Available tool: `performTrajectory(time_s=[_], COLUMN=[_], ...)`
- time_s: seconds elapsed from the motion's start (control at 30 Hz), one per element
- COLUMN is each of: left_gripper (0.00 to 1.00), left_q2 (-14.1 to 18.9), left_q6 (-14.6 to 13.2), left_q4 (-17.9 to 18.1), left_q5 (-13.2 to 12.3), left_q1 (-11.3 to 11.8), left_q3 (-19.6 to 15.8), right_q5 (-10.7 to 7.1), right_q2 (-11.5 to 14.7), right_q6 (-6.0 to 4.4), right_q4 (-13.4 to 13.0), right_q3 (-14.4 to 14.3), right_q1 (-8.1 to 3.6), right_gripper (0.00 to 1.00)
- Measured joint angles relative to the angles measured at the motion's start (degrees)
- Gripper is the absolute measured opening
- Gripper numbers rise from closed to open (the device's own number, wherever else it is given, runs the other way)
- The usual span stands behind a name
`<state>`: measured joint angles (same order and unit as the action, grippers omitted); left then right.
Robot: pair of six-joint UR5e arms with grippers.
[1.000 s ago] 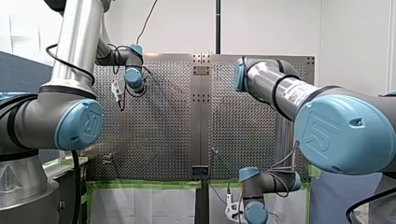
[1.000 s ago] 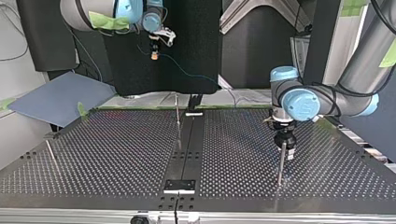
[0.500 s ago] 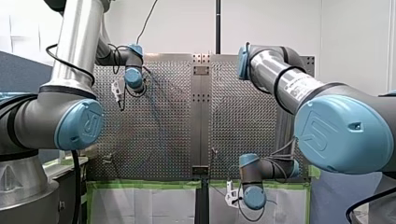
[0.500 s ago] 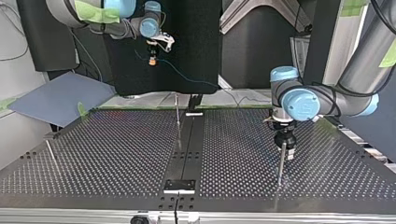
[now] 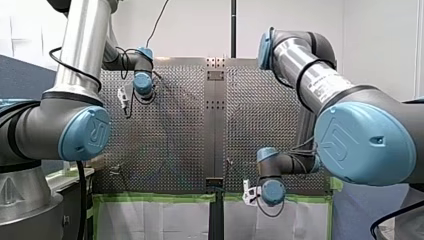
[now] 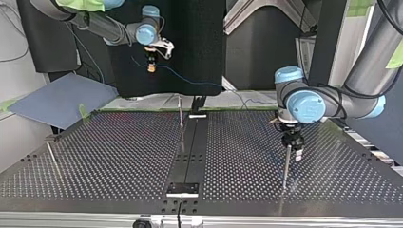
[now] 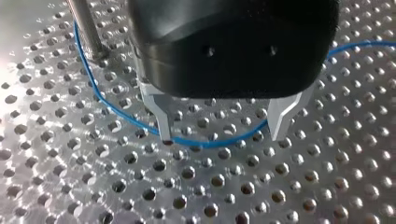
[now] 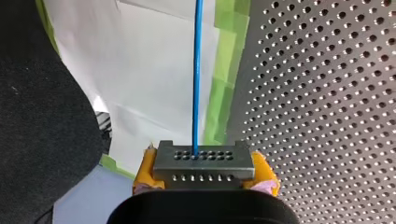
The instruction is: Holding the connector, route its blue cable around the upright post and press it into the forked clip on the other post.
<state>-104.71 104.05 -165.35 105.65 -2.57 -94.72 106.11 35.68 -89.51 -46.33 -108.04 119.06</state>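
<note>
- Connector (image 8: pixel 204 161) clamped betw. yellow pads (image 8: pixel 145 173) of right gripper (image 8: pixel 204 173), up in the air past table edge, top view's upper left.
- Blue cable (image 8: pixel 198 70) exits connector straight ahead.
- Left gripper (image 7: pixel 222 126): fingers spread, holding nothing, low over perforated table (image 7: pixel 187 186).
- Cable curves past post (image 7: pixel 86 28) base & runs by both fingertips.

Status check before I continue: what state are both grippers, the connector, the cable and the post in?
upright post: standing.
my left gripper: open, empty.
my right gripper: shut on the connector.
connector: clamped between yellow pads, blue cable leaving it straight ahead.
blue cable: slack on the table, curving past the post's base and under my left gripper.
</note>
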Motion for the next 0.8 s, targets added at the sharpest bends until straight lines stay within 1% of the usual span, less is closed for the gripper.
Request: performTrajectory(time_s=[0.1,0.33,0.5,0.8], left_gripper=[0.98,0.98,0.98,0.98], left_q2=[0.0,0.0,0.0,0.0], left_q6=[-0.8,-2.0,-3.0,-3.7], left_q4=[-0.3,-0.6,-0.9,-1.2], left_q5=[0.7,1.6,2.5,3.6], left_q1=[0.0,0.0,0.0,-0.2], left_q3=[0.0,0.0,0.0,0.0], right_q5=[-1.36,-4.7,-7.25,-11.42], right_q2=[1.7,5.1,7.7,11.8], right_q6=[1.1,3.03,3.41,3.41], right_q4=[0.7,0.3,-1.3,-3.8], right_q3=[-0.2,-0.3,-0.5,-1.7], right_q1=[-0.78,-2.33,-3.59,-5.74], right_gripper=[0.0,0.0,0.0,0.0])
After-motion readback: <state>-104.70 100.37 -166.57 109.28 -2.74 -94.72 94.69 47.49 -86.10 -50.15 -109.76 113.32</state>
